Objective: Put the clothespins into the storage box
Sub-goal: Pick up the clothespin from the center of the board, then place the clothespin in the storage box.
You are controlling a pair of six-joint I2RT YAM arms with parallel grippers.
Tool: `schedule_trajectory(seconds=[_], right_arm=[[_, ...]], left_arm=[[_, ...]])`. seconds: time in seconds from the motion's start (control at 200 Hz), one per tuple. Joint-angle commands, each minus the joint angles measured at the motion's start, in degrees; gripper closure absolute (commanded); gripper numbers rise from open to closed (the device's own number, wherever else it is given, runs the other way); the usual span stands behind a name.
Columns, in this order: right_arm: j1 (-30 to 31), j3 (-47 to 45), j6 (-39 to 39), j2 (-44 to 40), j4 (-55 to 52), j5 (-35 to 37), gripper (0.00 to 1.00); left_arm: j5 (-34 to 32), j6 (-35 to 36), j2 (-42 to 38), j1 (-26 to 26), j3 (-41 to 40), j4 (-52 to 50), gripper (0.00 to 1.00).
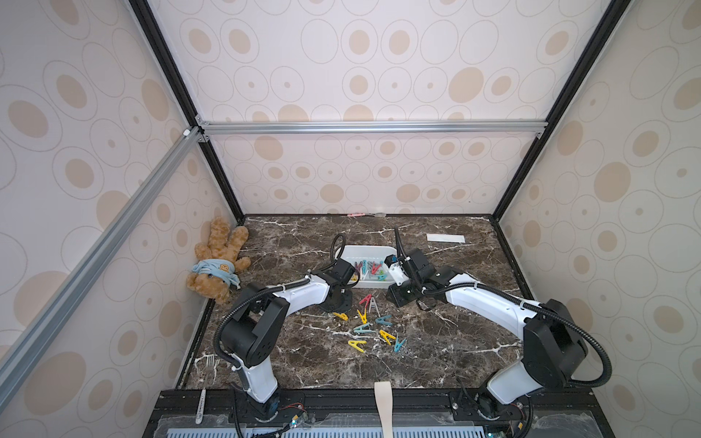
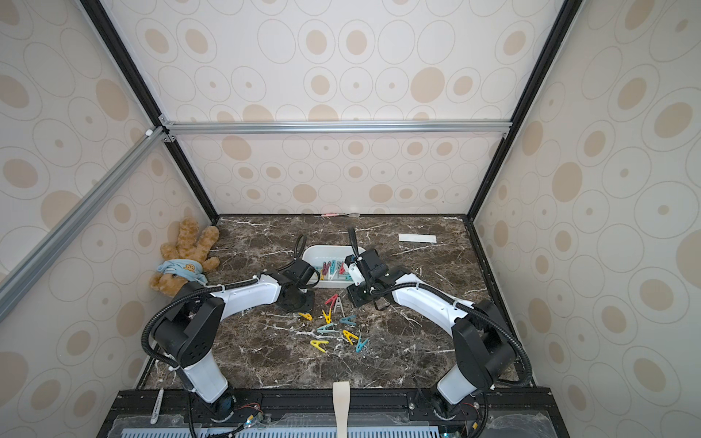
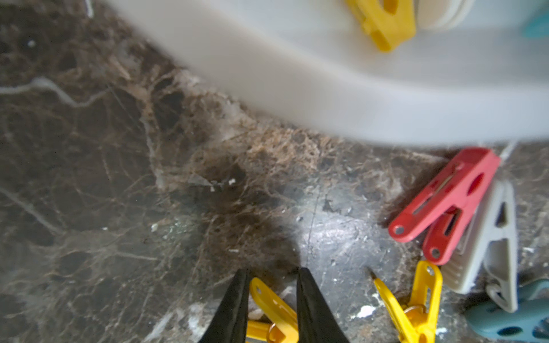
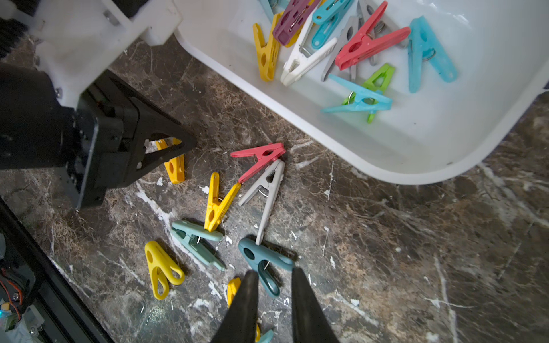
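The left gripper point(image 3: 273, 271) is down on the marble table point(image 3: 118, 178), its two jaws close on both sides of a yellow clothespin point(image 3: 273, 306) that lies slantwise between them, though I cannot tell if it pinches yet, and the storage box point(image 3: 326, 98) sits just beyond.

The left arm point(image 1: 299, 294) and right arm point(image 1: 489, 303) reached forward, elbows bent. The left gripper point(image 3: 274, 271) and right gripper point(image 4: 274, 271) pointed down, jaws narrowly parted.
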Motion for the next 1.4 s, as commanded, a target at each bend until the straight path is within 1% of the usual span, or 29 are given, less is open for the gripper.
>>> schedule_trajectory(seconds=[0.0, 0.065, 0.145, 0.2, 0.39, 0.63, 0.81, 0.89, 0.98, 1.08, 1.181, 1.281, 1.396], right_arm=[[-0.1, -0.9, -0.6, -1.8, 0.1, 0.7, 0.77], [-0.1, -1.0, -0.7, -2.0, 0.2, 0.8, 0.77], [-0.1, -1.1, -0.6, -2.4, 0.2, 0.8, 0.77], [-0.1, -1.0, -0.6, -2.6, -0.1, 0.8, 0.77], [-0.1, -0.9, -0.1, -3.5, -0.8, 1.1, 0.77], [-0.1, -0.3, 1.3, -5.2, -2.2, 1.8, 0.77], [-0.1, -1.0, 3.1, -7.2, -3.9, 2.5, 0.77], [-0.1, -1.2, 4.5, -8.3, -5.0, 2.6, 0.77], [-0.1, -1.9, 7.5, -9.5, -4.6, 1.2, 0.77], [-0.1, -1.8, 11.2, -10.3, -3.9, -1.4, 0.77], [-0.1, -1.8, 13.3, -11.0, -5.0, -1.0, 0.77], [-0.1, -4.0, 14.5, -13.3, -5.1, 1.1, 0.77], [-0.1, -6.3, 15.2, -15.7, -5.9, 2.8, 0.77]], left_arm=[[0.0, -0.3, 1.1, -0.6, 1.1, -1.6, 0.74], [-0.1, -0.1, 1.2, -0.6, 1.1, -1.8, 0.80], [-0.3, 0.0, 1.2, -0.7, 1.1, -1.7, 0.84], [-0.3, 0.0, 1.0, -0.7, 1.1, -1.6, 0.89], [0.0, 0.4, -1.2, -0.6, 0.4, -1.0, 1.00], [2.1, 0.6, -8.1, 0.0, -2.4, 0.1, 1.00], [5.7, -0.2, -18.2, 2.2, -5.2, 2.8, 1.00], [6.8, 0.3, -21.9, 3.6, -4.7, 3.3, 1.00], [8.3, 1.6, -23.7, 5.2, -2.7, 5.1, 1.00], [9.6, 2.7, -22.5, 6.6, 0.5, 8.6, 1.00], [8.8, 4.1, -18.5, 7.4, 6.2, 10.6, 1.00], [6.7, 5.0, -12.7, 7.5, 11.4, 12.4, 1.00], [7.1, 6.3, -4.4, 7.5, 18.2, 12.4, 1.00]])
